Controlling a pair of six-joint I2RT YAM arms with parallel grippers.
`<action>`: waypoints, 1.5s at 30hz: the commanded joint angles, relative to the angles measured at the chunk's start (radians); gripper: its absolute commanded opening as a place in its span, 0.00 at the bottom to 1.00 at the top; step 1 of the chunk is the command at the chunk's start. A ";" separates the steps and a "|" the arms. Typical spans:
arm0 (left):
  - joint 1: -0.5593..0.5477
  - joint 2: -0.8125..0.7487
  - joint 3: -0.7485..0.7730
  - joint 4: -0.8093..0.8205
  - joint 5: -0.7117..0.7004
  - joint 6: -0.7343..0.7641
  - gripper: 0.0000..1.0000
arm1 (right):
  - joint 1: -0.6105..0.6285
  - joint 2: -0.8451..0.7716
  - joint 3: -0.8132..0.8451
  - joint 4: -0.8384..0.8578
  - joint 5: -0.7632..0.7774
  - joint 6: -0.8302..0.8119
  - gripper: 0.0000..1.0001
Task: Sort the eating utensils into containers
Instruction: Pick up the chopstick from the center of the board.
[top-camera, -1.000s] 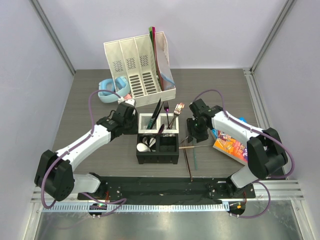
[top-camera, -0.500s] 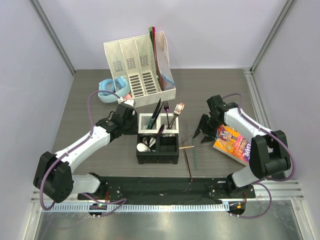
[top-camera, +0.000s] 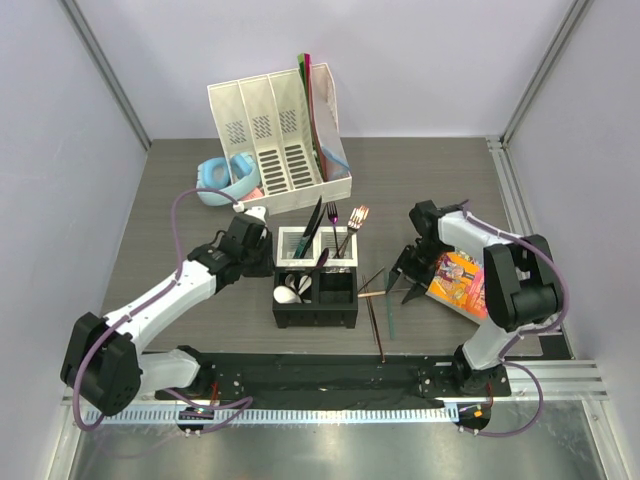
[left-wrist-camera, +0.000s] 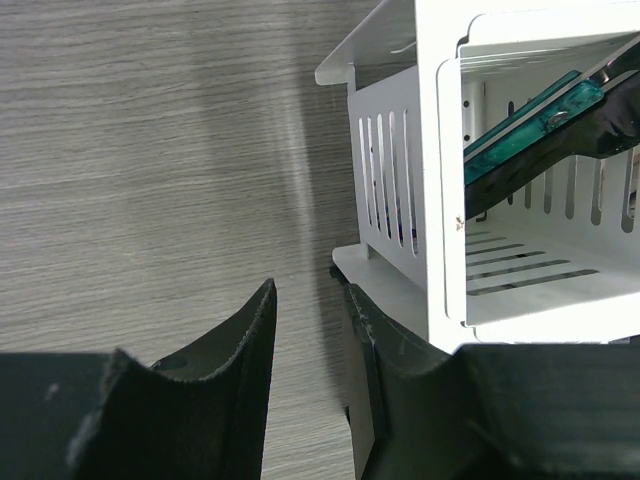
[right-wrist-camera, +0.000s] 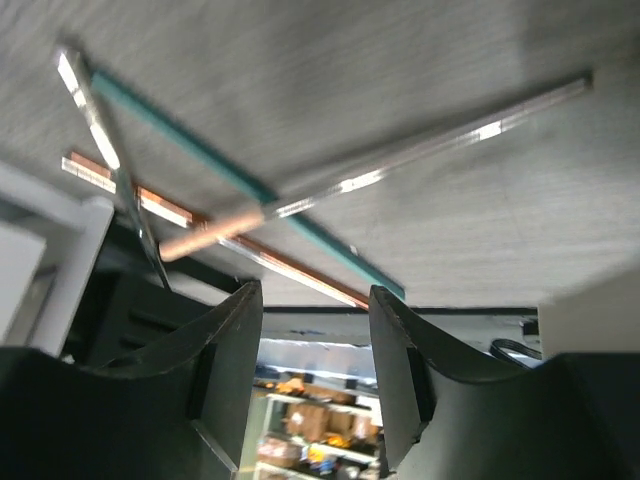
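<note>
Since a second ago your right end effector (right-wrist-camera: 314, 293) has mainly turned, with only a small shift. Its arm is now folded closer to the book (top-camera: 462, 282). The left arm has shifted only a little.

The loose sticks (top-camera: 377, 296) are the danger. They lie crossed over each other on the table (top-camera: 400, 190). In the right wrist view a teal stick (right-wrist-camera: 240, 178) crosses a silvery stick (right-wrist-camera: 430, 148), and two copper-coloured sticks (right-wrist-camera: 215, 233) meet them at nearly the same place. If you close on this crossing, I judge that you catch two or three at once, or you lift one and it drags the others away, maybe against the caddy. The sticks are also thin and lie flat, so the fingertips can slide over them and pinch nothing. A free end, away from the crossing, looks safer to me.

The sticks lie just in front of the right end effector, between it and the caddy. I cannot tell how high it hangs above them. Its jaws are spread and hold nothing. The left end effector (left-wrist-camera: 306, 290) stands just beside the white cell (left-wrist-camera: 420, 200) of the caddy, on the outer side. Its jaws have a narrow gap and are also empty. A teal piece (left-wrist-camera: 520, 120) leans inside this cell.
</note>
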 joint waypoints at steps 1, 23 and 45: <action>-0.003 -0.031 -0.003 0.013 -0.027 0.022 0.34 | -0.007 0.067 0.016 0.064 -0.024 0.099 0.52; -0.003 -0.043 -0.006 -0.001 -0.061 0.041 0.34 | -0.013 0.187 0.115 0.076 -0.052 0.120 0.02; 0.010 0.008 0.012 -0.029 -0.091 0.008 0.34 | 0.052 -0.016 0.361 -0.036 0.169 -0.125 0.01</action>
